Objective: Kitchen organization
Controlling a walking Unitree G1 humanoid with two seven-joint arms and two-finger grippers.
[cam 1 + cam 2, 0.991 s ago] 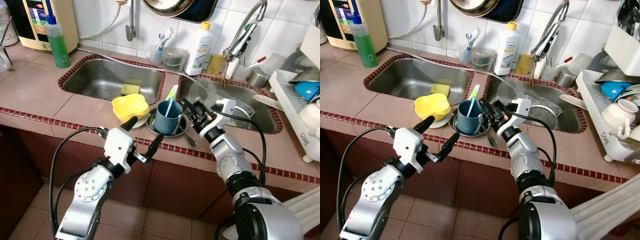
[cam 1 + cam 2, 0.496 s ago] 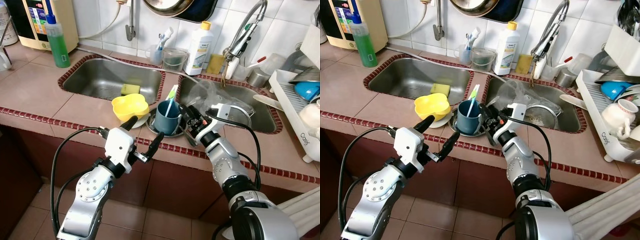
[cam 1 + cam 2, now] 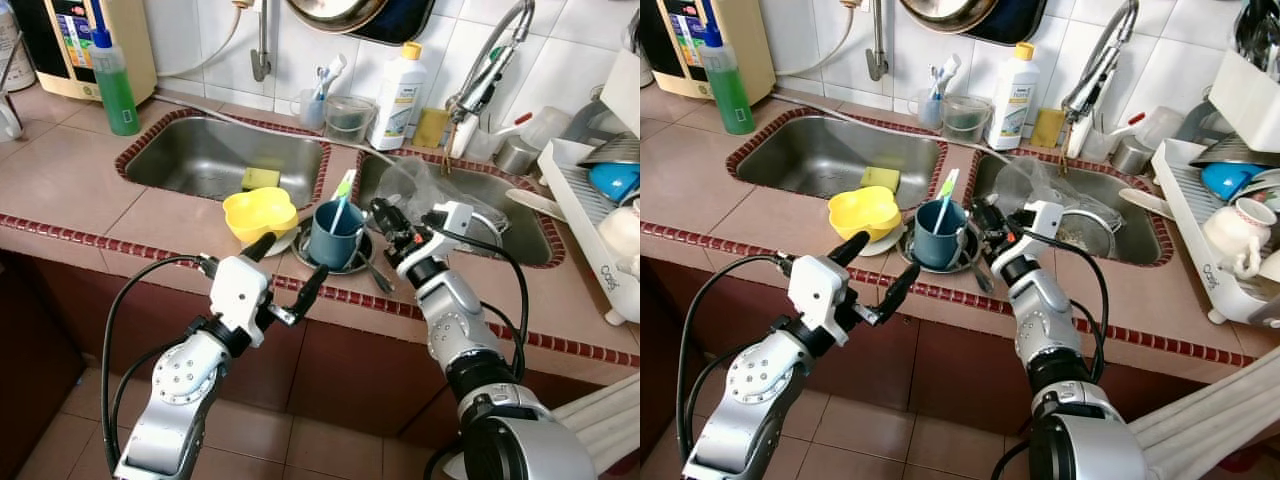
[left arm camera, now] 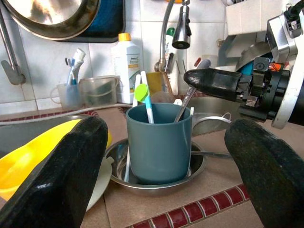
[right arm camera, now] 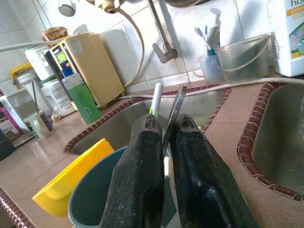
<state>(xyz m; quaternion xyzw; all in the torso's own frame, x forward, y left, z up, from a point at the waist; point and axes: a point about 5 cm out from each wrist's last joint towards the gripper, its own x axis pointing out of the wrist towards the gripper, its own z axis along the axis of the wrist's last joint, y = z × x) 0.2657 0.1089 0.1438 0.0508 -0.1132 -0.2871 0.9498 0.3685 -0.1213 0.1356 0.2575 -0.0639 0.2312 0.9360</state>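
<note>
Pinching a metal utensil (image 5: 176, 110) over the blue cup (image 3: 334, 236), the right gripper's (image 3: 381, 216) fingers have stayed at the same height; left gripper (image 3: 283, 272) spread wide.

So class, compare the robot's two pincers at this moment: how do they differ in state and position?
The left pincer is open and holds nothing, while the right pincer is shut on a thin metal utensil handle. The left pincer hangs at the counter's front edge, short of the blue cup; the right pincer sits at the cup's rim, beside the green toothbrush. Both have two long black fingers and point toward the cup.
</note>
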